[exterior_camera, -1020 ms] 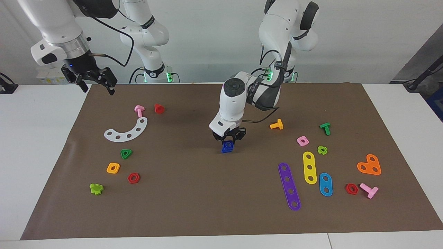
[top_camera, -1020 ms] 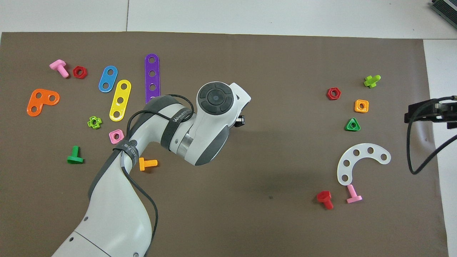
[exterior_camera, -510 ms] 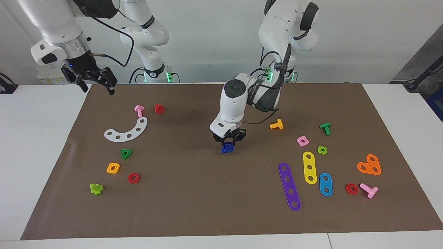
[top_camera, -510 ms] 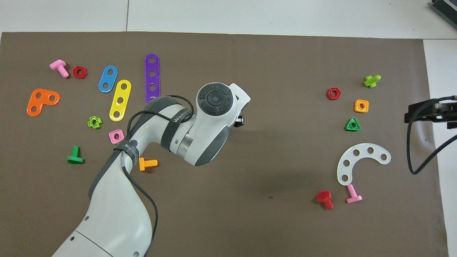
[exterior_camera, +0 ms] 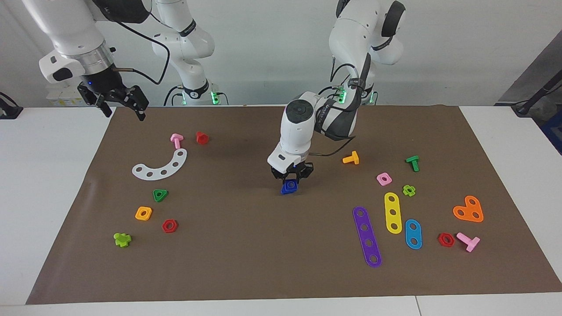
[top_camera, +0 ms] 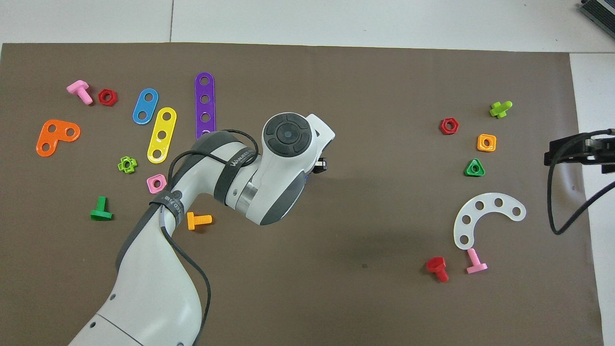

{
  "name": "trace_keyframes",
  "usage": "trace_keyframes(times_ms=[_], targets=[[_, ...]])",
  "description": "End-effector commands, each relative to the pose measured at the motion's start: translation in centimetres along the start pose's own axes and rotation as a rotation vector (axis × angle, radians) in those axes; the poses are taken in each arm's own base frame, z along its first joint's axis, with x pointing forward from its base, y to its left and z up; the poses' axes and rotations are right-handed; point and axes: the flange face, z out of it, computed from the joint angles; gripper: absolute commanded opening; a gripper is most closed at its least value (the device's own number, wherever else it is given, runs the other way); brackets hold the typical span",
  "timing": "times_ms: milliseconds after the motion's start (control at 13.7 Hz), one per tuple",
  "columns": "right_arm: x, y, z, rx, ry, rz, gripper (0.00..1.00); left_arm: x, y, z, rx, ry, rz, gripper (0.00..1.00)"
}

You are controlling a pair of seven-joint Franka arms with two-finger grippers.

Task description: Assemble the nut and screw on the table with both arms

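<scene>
The left gripper (exterior_camera: 291, 179) points straight down at the middle of the brown mat (exterior_camera: 246, 263), its fingertips apart, gripping a small dark blue piece (exterior_camera: 289, 187) between them. In the facing view this piece shows a flat, rounded-cornered outline with a round mark in its face, tilted a little; whether it is the screw alone or the screw (exterior_camera: 290, 183) already seated in the nut (exterior_camera: 288, 188) cannot be made out, since the fingers cover the upper part. It looks to be a few centimetres above the mat surface, not touching it. In the overhead view the left arm's wrist covers the piece altogether, and only a black corner of the gripper shows past the white housing.

The relation the next move turns on: the blue piece is held in the left gripper, axis upright along the gripper's own line, so any turning or pressing would run straight down that axis. The left arm is far nearer to it than the other.

The right gripper (exterior_camera: 117, 100) hangs in the air over the mat's edge at the right arm's end of the table, its 2 fingers spread and holding nothing, well apart from the blue piece; this arm waits.

Judging by this, the joining step is in hand or nearly finished; a second grip from the right arm would mean crossing much of the mat
</scene>
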Motion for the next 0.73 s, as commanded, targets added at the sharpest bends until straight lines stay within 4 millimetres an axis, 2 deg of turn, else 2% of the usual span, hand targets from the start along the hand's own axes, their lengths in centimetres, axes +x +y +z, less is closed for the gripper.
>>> trace_keyframes(times_ms=[0, 437, 655], targets=[[-0.7, 0.21, -0.18, 0.005, -0.006, -0.012, 1.0, 0.24, 0.18, 0.04, -0.005, -0.029, -0.03, 0.31], [-0.65, 0.19, -0.11, 0.006, -0.006, -0.012, 1.0, 0.0, 0.89, -0.12, -0.028, -0.022, -0.045, 0.31], [-0.69, 0.21, -0.19, 0.005, -0.005, -0.012, 1.0, 0.37, 0.39, -0.17, -0.019, -0.036, -0.052, 0.31]])
